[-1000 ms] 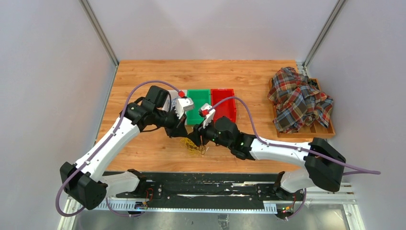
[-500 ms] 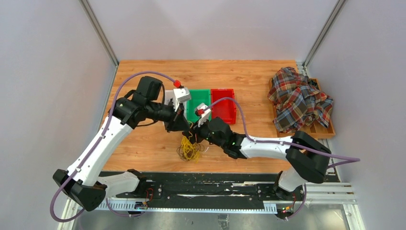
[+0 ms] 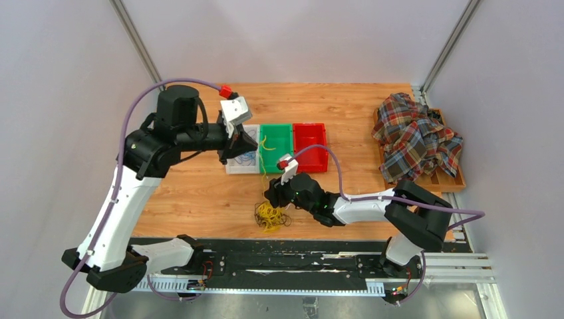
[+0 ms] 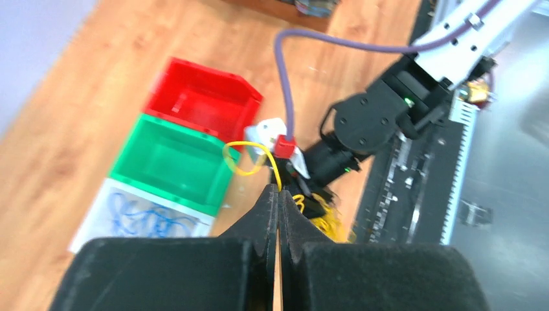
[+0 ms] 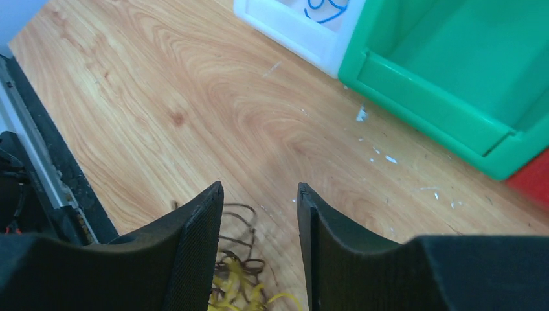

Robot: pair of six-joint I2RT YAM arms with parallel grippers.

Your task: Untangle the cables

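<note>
A tangle of yellow and dark brown cables (image 3: 269,214) lies on the wooden table near its front edge. My left gripper (image 3: 255,144) is raised over the bins and shut on a single yellow cable (image 4: 274,170), which loops out in front of the fingertips and hangs over the green bin (image 3: 276,147). My right gripper (image 3: 271,197) is low beside the tangle. Its jaws (image 5: 259,191) stand open with the brown and yellow cables (image 5: 243,278) in view between them. Blue cables (image 4: 145,217) lie in the white tray (image 3: 234,167).
The white tray, the green bin and a red bin (image 3: 310,146) stand in a row at mid-table. A plaid cloth (image 3: 416,136) is heaped on a wooden crate (image 3: 452,181) at the right edge. A black rail (image 3: 286,262) runs along the near edge.
My left arm has lifted and swung back-left, drawing a yellow cable up out of the tangle toward the green bin. The right gripper has moved nearer and its jaws have narrowed slightly. The tangle stays on the table.
</note>
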